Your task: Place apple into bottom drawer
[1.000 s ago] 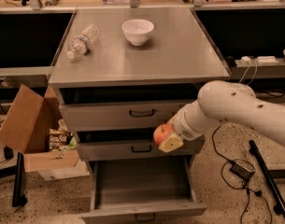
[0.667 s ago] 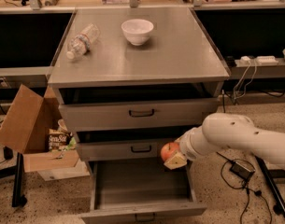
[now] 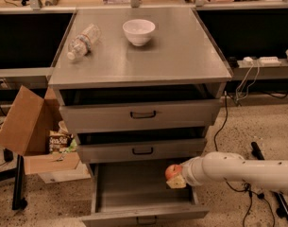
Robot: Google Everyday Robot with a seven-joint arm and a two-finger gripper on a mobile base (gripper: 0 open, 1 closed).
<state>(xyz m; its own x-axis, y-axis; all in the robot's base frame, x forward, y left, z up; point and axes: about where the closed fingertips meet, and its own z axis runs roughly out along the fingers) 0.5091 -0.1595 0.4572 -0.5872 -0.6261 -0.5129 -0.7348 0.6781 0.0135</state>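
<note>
In the camera view, the robot's white arm point(image 3: 247, 169) reaches in low from the right side of the frame, lying nearly level and pointing left, with the gripper point(image 3: 175, 178) at its tip closed around the apple point(image 3: 172, 171). The red-orange fruit sits on the upper, leftward side of the gripper, one pale finger pad showing just beneath it. The apple hangs over the right-hand part of the bottom drawer point(image 3: 134, 186), which is pulled well out, its plain grey floor bare. The fruit is just below the front of the middle drawer point(image 3: 110, 151) and inside the line of the open drawer's right wall. The relation that matters is vertical: the drawer floor lies directly below the apple and spreads away to its left, so the placement appears to need only a short descent and a release, with the middle drawer's lower edge close overhead as the one thing to stay clear of. On the cabinet top point(image 3: 190, 56) a white bowl point(image 3: 139, 31) and a plastic bottle point(image 3: 82, 41) lying on its side stand well apart from the action, and a cardboard box point(image 3: 21, 122) gapes beside the cabinet at left. A second ago the apple was held higher, against the face of the middle drawer to the right of its handle; the arm has since dropped and flattened, bringing the fruit down into the mouth of the open drawer, while bowl, bottle and box sit unchanged.
</note>
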